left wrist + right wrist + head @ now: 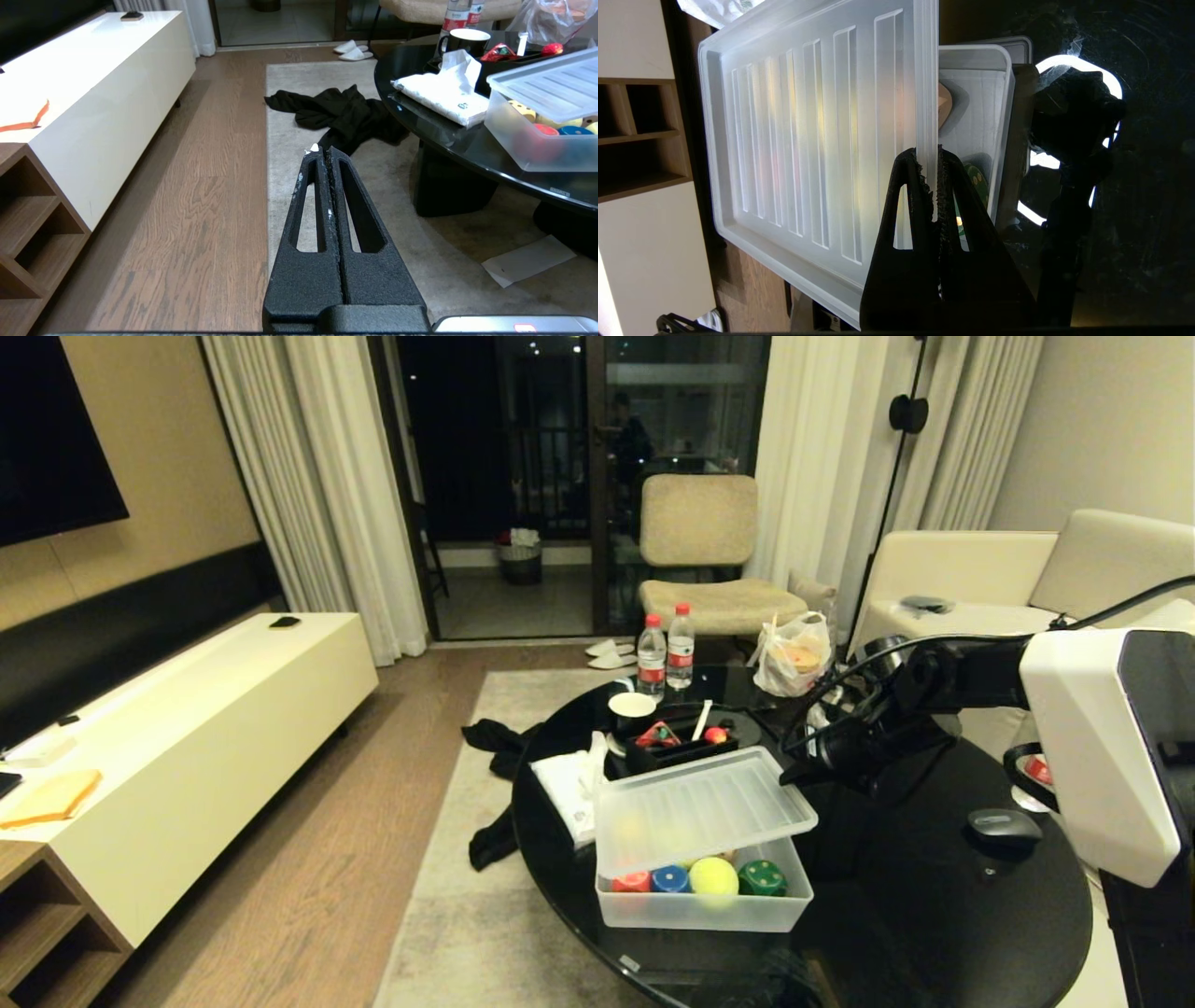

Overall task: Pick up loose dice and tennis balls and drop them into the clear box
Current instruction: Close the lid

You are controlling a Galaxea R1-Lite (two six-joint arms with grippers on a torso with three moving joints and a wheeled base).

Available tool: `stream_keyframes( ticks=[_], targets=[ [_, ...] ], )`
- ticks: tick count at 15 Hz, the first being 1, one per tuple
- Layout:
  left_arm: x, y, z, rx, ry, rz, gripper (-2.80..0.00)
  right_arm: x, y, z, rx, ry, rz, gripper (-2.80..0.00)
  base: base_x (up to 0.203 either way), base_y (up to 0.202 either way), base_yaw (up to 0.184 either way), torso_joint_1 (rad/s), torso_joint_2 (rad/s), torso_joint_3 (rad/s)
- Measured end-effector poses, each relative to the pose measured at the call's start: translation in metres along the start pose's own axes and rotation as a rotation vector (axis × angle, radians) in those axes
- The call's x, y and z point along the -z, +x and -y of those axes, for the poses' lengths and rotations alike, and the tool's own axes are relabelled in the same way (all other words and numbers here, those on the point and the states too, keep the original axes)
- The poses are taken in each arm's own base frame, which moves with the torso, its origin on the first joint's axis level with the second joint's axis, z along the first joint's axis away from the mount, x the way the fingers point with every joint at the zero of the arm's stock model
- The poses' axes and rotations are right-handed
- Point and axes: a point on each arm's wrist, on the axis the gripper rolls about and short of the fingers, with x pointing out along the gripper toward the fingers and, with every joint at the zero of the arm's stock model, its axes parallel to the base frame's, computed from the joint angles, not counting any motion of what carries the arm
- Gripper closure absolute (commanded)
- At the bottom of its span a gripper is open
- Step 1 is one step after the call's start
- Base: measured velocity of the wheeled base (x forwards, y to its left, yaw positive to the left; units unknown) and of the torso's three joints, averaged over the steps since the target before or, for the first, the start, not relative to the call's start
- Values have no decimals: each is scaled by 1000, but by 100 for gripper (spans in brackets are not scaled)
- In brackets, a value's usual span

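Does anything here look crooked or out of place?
Yes. The ribbed frosted lid sits askew over the clear plastic box, raised at one edge where the right gripper pinches its rim. A black garment lies crumpled on the rug, and a paper sheet lies under the table.

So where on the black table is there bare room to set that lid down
The widest bare patch of the black table lies right of the clear box, before the computer mouse. Behind the box it is crowded: tissue pack, black tray, cup. The right gripper holds the lid.
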Motion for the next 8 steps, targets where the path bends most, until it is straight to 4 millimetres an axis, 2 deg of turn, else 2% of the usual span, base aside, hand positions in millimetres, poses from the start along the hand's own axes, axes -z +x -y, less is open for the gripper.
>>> stream_keyframes(
  ticks=[8],
  targets=[
    [0,0,0,0,0,0,0,1,11,6,5,-6,-12,0,0,0,0,0,0,0]
  ],
)
